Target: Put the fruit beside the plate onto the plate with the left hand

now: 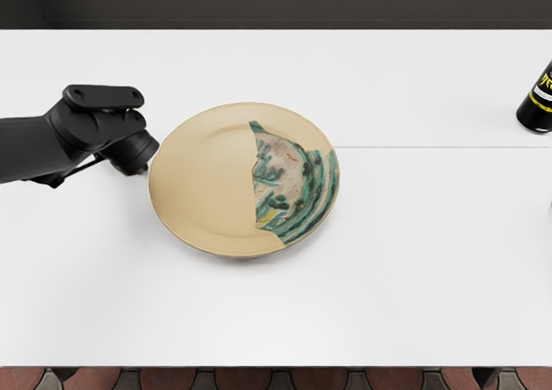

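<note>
A tan round plate with a green and white patterned patch on its right side lies in the middle of the white table. My black left hand comes in from the left edge and sits just off the plate's left rim, low over the table. No fruit shows anywhere; the spot beside the plate is covered by the hand, so whatever lies under or inside it is hidden. Nothing rests on the plate.
A black bottle with a yellow label stands at the right edge of the table. A thin seam line runs across the table top from the plate to the right.
</note>
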Tool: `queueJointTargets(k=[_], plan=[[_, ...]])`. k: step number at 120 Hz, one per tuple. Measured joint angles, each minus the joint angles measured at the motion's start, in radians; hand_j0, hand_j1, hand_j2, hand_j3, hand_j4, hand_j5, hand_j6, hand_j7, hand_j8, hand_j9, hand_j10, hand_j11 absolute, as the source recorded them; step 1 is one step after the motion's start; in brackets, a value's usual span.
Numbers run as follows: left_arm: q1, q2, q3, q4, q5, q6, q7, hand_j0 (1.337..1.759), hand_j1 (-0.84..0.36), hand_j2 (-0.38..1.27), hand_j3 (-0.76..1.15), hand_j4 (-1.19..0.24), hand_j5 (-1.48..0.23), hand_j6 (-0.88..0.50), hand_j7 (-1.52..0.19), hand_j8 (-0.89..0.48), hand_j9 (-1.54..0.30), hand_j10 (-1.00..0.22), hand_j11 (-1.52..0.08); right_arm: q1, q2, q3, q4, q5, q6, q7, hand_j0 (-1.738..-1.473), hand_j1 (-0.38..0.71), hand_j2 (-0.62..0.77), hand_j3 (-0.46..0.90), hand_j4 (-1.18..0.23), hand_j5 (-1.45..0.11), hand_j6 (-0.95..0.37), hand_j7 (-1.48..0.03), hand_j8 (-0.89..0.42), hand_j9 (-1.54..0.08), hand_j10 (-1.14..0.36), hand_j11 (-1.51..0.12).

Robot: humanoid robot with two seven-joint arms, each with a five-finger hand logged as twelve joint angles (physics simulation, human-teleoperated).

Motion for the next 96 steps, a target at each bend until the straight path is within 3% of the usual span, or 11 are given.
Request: queueJointTargets(k=[51,70,96], plan=[[0.011,0.003,0.001,0.004,0.008,0.0,0.0,1.658,-0.12,0.08,0.0,-0.4,-0.51,-0.38,-0.51,-0.4,-0.51,-0.4,-0.51,0.0,0.0,0.0,0.0,0.0,0.0,-0.001,-1.658,-0.32,0.0,0.0,-0.02,-0.03,-0.02,-0.03,-0.02,-0.03,-0.02,-0.03],[0.011,0.005,0.003,0.001,0.009,0.0,0.0,1.658,-0.18,0.09,0.0,-0.43,-0.58,-0.42,-0.58,-0.44,-0.58,-0.44,-0.58,0.0,0.0,0.0,0.0,0.0,0.0,0.0,-1.658,-0.32,0.0,0.0,-0.02,-0.03,-0.02,-0.03,-0.02,-0.03,-0.02,-0.03],[0.011,0.004,0.007,0.001,0.011,-0.002,0.001,1.656,-0.19,0.09,0.0,-0.38,-0.65,-0.38,-0.64,-0.48,-0.65,-0.49,-0.64,0.0,0.0,0.0,0.0,0.0,0.0,0.0,-1.658,-0.32,0.0,0.0,-0.02,-0.03,-0.02,-0.03,-0.02,-0.03,-0.02,-0.03]])
